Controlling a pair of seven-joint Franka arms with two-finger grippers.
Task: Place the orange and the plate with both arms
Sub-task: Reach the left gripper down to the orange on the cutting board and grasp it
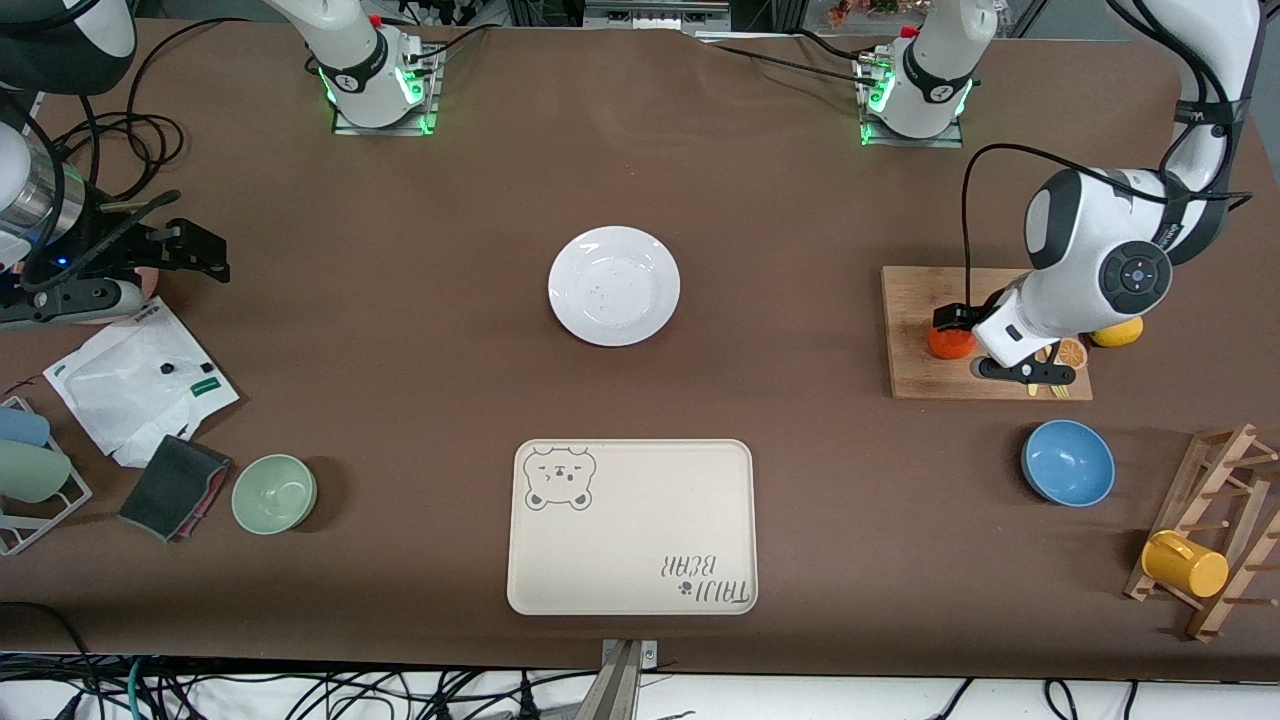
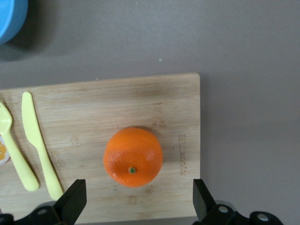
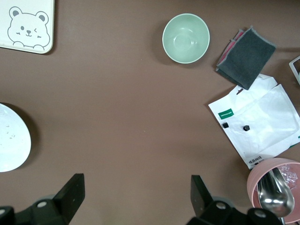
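Orange point(image 2: 133, 157), dimpled, on bamboo-ish board point(image 2: 93, 108), L gripper point(image 2: 136, 206) wide above.

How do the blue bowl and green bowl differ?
Colour: the blue bowl is bright blue, the green bowl pale green. Size: the blue bowl looks wider than the green bowl. Place: the blue bowl sits toward the left arm's end, beside the wooden board; the green bowl sits toward the right arm's end, beside a dark cloth. Both stand upright and empty.
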